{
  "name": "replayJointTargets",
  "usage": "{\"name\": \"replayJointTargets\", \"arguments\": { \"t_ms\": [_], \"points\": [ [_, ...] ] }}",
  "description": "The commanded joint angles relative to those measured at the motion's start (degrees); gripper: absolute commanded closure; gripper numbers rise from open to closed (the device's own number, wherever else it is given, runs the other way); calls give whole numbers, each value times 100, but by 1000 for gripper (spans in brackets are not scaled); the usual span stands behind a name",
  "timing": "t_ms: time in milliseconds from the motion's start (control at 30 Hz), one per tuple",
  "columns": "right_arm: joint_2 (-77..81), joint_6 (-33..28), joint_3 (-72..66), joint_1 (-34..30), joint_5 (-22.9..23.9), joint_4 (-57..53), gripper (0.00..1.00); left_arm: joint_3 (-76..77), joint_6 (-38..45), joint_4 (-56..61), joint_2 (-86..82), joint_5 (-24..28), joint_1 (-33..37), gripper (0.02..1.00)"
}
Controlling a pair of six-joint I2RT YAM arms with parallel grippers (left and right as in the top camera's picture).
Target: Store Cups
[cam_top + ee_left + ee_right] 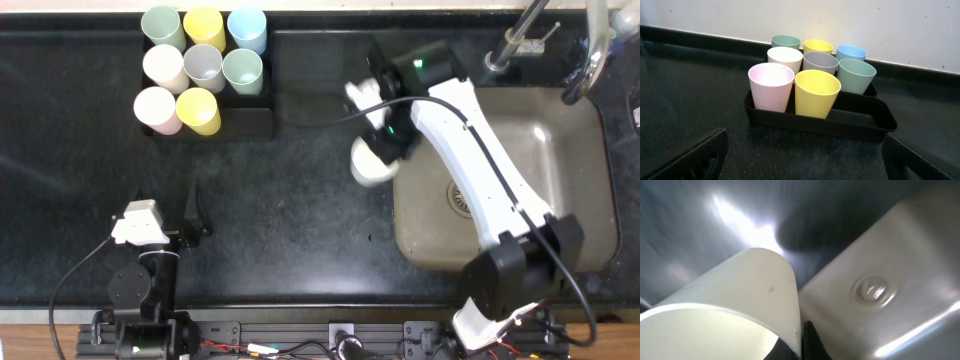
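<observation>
A: What's the surface?
B: A dark speckled countertop (300, 200), with a steel sink (560, 130) set in at the right, its drain (457, 198) showing.
A: And behind?
B: A tap (515, 35) at the far right, and a white wall (840, 20) along the far edge; light glares off the steel.

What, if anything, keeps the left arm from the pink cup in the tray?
Probably nothing, so likely yes. The pink cup stands in the front row of the tray facing the left gripper, bare counter lies between, and the jaws stand open. The right gripper holds a cream cup over by the sink.
</observation>
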Motion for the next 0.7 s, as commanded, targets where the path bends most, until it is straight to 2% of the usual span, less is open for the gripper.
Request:
{"name": "replayJointTargets", "arguments": {
  "t_ms": [33,300,433,700],
  "points": [
    [337,809,1912,448,223,-74,958,-22,142,-7,-57,13,26,18],
    [2074,1624,5351,1128,365,-555,958,-22,142,-7,-57,13,26,18],
    [2566,1982,5633,1443,507,-343,961,-22,142,-7,-57,13,26,18],
    [2999,2159,5630,1624,328,302,961,-22,144,-7,-57,13,26,18]
  ]
}}
